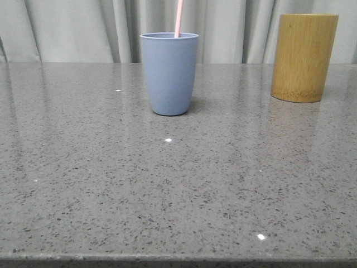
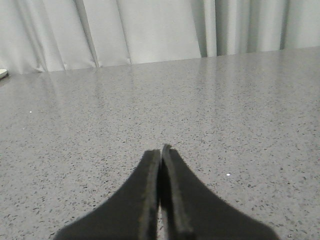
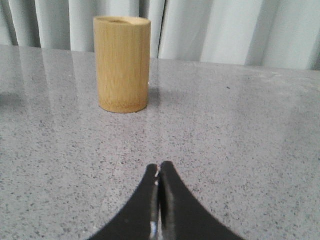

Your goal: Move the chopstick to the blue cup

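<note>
A: Where is the chopstick sitting right now?

B: It is standing in the blue cup, at the far middle of the table, leaning on the cup's far rim. Its top is running out of the front view. The bamboo cup is standing well apart to the right.

A: And the grippers?

B: The left gripper is hovering over bare table with its fingers pressed together, holding nothing. The right gripper is doing the same, closed and empty, facing the bamboo cup.

A: So what are you worrying about?

B: I am judging the transfer as done, so the risk is in any further motion. An arm sweeping toward the middle could be clipping the tall stick, and a light cup with a long lever in it is tipping easily.
</note>
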{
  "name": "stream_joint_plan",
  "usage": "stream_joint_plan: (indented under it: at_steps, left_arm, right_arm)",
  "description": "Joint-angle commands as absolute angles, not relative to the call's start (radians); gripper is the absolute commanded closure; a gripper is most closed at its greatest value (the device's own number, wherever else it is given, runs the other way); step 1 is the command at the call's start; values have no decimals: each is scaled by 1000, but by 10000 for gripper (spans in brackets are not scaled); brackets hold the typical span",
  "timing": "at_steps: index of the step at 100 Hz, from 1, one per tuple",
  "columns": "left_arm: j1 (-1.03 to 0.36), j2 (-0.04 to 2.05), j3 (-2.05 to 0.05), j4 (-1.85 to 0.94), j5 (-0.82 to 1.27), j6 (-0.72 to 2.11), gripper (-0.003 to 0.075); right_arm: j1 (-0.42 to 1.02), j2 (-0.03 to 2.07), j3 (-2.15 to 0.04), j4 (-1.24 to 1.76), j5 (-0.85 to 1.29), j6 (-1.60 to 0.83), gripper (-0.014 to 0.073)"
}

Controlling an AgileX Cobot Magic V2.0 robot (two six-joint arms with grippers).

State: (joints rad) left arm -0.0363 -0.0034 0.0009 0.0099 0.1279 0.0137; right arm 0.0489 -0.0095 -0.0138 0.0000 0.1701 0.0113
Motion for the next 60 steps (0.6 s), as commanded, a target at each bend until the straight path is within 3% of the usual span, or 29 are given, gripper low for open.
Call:
stream_joint_plan:
  at_steps: [1,60]
  left_arm:
    - [-34,-39,11,10,48,0,739]
    - [-34,-39,11,10,48,0,739]
  right_arm:
    - [39,-26,-15,0,43,7,661]
    - [-25,-26,28,0,-7,7,661]
